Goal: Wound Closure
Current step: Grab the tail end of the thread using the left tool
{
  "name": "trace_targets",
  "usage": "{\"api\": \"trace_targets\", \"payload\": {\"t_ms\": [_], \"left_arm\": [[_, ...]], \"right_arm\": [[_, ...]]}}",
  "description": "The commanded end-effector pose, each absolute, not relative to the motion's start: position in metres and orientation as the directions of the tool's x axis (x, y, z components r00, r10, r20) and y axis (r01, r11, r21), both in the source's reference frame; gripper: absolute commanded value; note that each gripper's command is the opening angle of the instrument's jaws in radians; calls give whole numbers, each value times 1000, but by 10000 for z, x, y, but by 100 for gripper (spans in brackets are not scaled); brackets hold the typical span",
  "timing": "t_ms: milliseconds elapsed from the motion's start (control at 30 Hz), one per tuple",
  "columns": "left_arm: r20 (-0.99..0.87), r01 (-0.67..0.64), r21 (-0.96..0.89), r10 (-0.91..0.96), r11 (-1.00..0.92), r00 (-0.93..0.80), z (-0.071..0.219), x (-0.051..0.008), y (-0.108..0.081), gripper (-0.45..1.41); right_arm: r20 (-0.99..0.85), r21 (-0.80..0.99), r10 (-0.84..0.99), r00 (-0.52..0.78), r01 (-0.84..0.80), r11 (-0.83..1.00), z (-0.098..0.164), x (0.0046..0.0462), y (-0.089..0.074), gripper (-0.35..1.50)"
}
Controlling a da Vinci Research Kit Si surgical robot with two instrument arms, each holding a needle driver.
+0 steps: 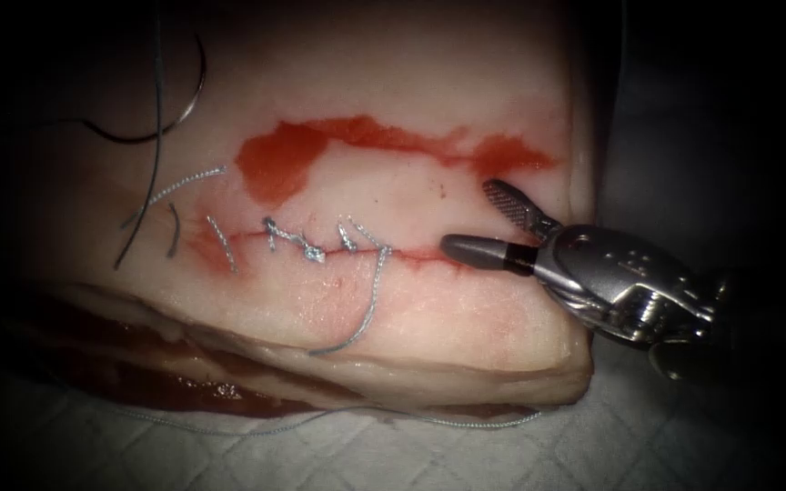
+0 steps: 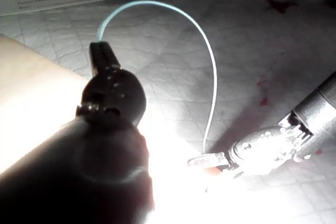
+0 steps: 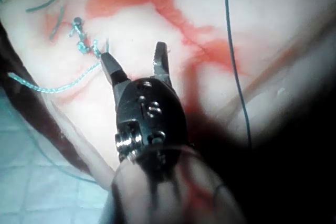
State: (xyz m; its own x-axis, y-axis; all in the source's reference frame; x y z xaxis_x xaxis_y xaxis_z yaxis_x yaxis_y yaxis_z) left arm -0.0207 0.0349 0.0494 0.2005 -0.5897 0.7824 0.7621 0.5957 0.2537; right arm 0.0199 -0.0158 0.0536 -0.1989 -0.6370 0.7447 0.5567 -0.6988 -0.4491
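Right end effector (image 1: 484, 221) spread, empty, over the cut (image 1: 429, 259); left end effector (image 2: 102, 56) seemingly pinching thread (image 2: 199, 40).

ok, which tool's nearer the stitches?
Right. The right tool, jaws open and empty, sits at the cut just right of the stitches. The left tool holds thread over the cloth beside the tissue. Needle lies on the tissue, far left.
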Motion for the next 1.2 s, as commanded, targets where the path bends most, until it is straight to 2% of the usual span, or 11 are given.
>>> {"api": "trace_targets", "payload": {"t_ms": [33,133,300,333,367,433,633,667,900,1000,1200], "left_arm": [[752,770,198,-597,607,278,511,-216,350,-45],[679,734,171,-618,658,396,533,-224,341,-45],[600,685,207,-644,698,475,561,-237,323,-45],[581,655,221,-637,722,506,573,-242,315,7],[574,633,241,-634,735,517,580,-245,311,39],[570,597,279,-630,752,527,590,-250,308,74],[569,520,263,-566,813,597,597,-256,305,100],[546,483,256,-538,837,643,596,-254,300,110],[451,387,315,-495,867,743,580,-237,266,100],[452,315,314,-433,896,780,555,-213,248,118],[333,276,322,-381,906,863,547,-166,210,126]], "right_arm": [[741,-455,-644,-189,564,-689,540,215,-160,140],[741,-456,-645,-188,563,-689,539,218,-163,140],[741,-459,-645,-189,559,-691,539,219,-163,140],[741,-459,-645,-189,559,-691,539,219,-163,140],[738,-463,-649,-186,560,-687,539,219,-163,140],[738,-463,-649,-186,560,-687,538,219,-163,140],[732,-472,-657,-179,562,-679,538,219,-164,138],[729,-477,-661,-176,563,-676,538,219,-164,138],[730,-476,-660,-177,562,-676,539,219,-165,138],[727,-483,-664,-174,558,-675,539,219,-165,140],[724,-487,-668,-171,559,-671,539,219,-165,138]]}}
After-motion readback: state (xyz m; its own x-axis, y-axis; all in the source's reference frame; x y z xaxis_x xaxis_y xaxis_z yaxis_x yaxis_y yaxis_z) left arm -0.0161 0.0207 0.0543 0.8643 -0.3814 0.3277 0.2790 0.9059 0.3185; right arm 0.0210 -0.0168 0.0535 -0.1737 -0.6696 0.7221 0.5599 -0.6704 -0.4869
